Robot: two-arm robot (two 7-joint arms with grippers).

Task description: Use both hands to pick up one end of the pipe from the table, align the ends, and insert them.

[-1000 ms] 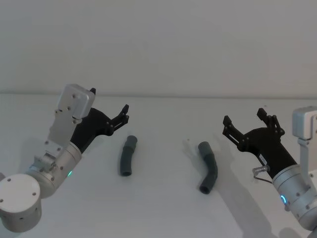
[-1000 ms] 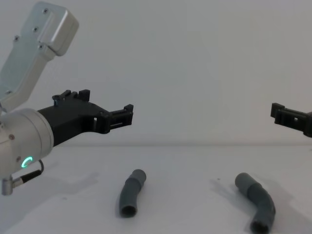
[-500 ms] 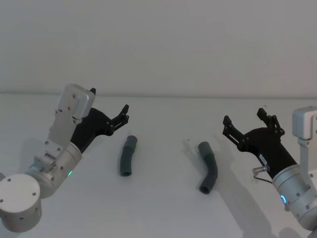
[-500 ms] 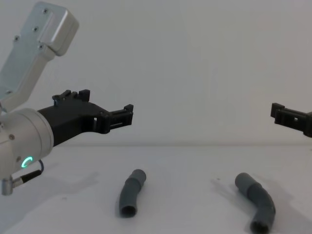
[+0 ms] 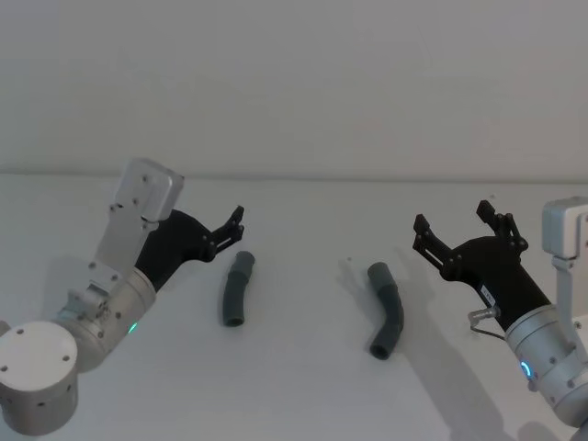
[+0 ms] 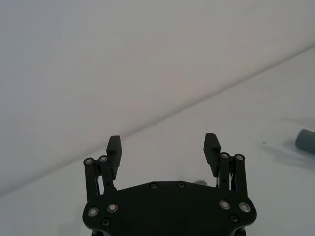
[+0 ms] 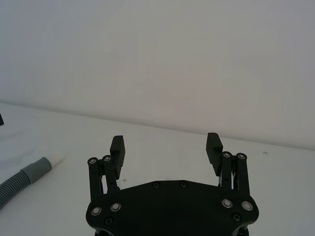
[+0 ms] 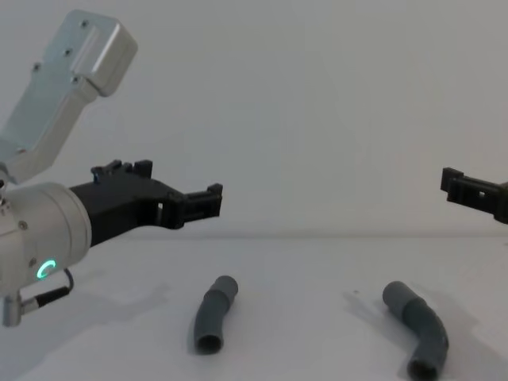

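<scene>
left gripper [image 5: 231,226] has dipped closer to the left pipe piece [image 5: 235,289], fingers apart, not touching. right gripper [image 5: 452,216], fingers apart, sits unmoved well beyond that piece; grasp pending.

This looks like a robotics lab or test bench. A plain white table [image 5: 303,395] takes the lower half of the head view and meets a blank, pale wall [image 5: 294,83] in a straight line across the middle. Silver-white machine arms come in at the bottom corners, the left arm [image 5: 101,303] at lower left and the right arm [image 5: 551,354] at lower right. A green ring light [image 8: 45,270] glows on the left one, at the chest view's left edge.
</scene>
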